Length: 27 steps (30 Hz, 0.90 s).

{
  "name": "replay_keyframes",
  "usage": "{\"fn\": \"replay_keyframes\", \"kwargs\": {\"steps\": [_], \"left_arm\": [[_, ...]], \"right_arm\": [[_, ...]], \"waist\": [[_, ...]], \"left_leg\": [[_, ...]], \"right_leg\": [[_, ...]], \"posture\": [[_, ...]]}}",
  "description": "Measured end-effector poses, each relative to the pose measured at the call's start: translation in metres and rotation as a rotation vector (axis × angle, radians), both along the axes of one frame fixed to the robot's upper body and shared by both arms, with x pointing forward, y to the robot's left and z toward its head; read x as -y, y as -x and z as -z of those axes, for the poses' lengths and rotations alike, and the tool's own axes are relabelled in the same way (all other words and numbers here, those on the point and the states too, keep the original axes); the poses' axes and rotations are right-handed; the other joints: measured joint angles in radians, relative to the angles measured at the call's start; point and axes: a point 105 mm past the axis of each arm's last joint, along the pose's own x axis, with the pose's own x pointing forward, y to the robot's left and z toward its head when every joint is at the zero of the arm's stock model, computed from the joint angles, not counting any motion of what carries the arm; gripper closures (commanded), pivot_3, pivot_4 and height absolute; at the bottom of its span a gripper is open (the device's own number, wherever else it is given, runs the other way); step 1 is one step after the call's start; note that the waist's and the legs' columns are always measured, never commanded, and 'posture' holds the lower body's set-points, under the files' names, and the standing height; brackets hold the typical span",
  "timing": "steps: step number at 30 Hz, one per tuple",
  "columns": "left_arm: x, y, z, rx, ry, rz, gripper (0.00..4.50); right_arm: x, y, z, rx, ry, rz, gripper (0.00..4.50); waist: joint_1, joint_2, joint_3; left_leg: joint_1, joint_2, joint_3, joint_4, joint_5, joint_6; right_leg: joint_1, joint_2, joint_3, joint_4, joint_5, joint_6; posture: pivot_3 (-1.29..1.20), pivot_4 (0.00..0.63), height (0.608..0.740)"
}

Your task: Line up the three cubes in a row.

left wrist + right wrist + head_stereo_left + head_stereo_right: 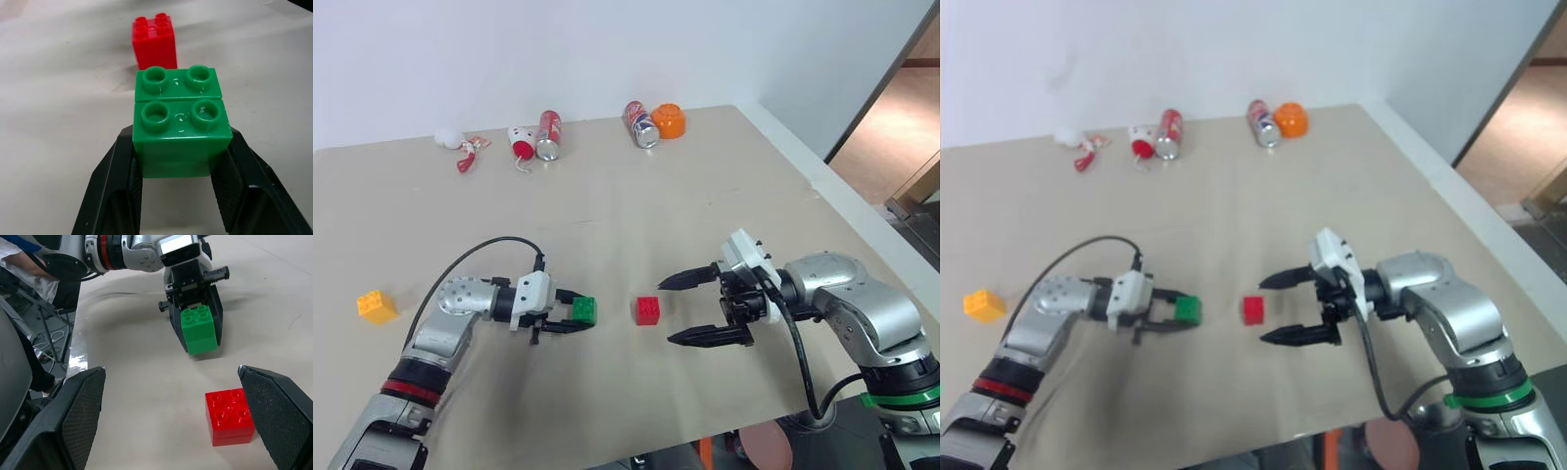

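Observation:
The green cube [583, 310] is clamped between the black fingers of my left gripper [572, 313], which is shut on it just left of the red cube [647, 310]. In the left wrist view the green cube [181, 127] fills the space between the fingers [115, 191], with the red cube [154, 41] a short gap beyond. My right gripper [690, 307] hangs wide open to the right of the red cube, nothing between its fingers. The yellow-orange cube [376, 306] lies far left on the table, apart from the others.
Along the table's far edge lie two red soda cans [548, 134] [640, 124], an orange cup [670, 120], and small red-and-white trinkets [465, 149]. The table's right edge [842, 211] runs diagonally, with floor beyond it.

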Motion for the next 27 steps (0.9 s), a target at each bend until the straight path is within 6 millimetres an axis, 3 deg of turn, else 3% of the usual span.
{"fn": "replay_keyframes", "kwargs": {"steps": [15,24,26,27], "left_arm": [[0.008,0.001,0.011,-0.126,-0.035,-0.087,3.17],[0.008,0.004,0.012,-0.118,-0.037,-0.126,3.17],[0.008,0.004,0.013,-0.116,-0.035,-0.131,2.11],[0.007,0.003,0.013,-0.116,-0.033,-0.141,1.8]], "right_arm": [[-0.002,0.0,0.0,0.008,-0.023,0.036,0.0],[-0.004,-0.002,-0.001,0.017,-0.036,0.04,0.0],[-0.004,-0.003,-0.003,0.023,-0.037,0.039,0.0],[-0.004,-0.003,-0.003,0.026,-0.037,0.038,0.0]], "waist": [[0.0,0.0,0.0],[0.0,0.0,0.0],[0.0,0.0,0.0],[0.0,0.0,0.0]], "left_leg": [[0.0,0.0,0.0,0.0,0.0,0.0],[0.001,0.0,0.0,0.0,0.0,0.0],[0.001,0.0,0.0,0.0,0.0,0.0],[0.001,0.0,0.0,0.0,0.0,0.0]], "right_leg": [[0.0,0.0,0.0,0.0,0.0,0.0],[0.001,0.0,0.0,0.0,0.0,0.001],[0.001,0.0,0.0,0.0,0.0,0.001],[0.001,0.0,0.0,0.0,0.0,0.001]], "posture": [[0.0,0.15,0.74],[0.0,0.15,0.74],[0.0,0.15,0.74],[0.0,0.15,0.74]]}}
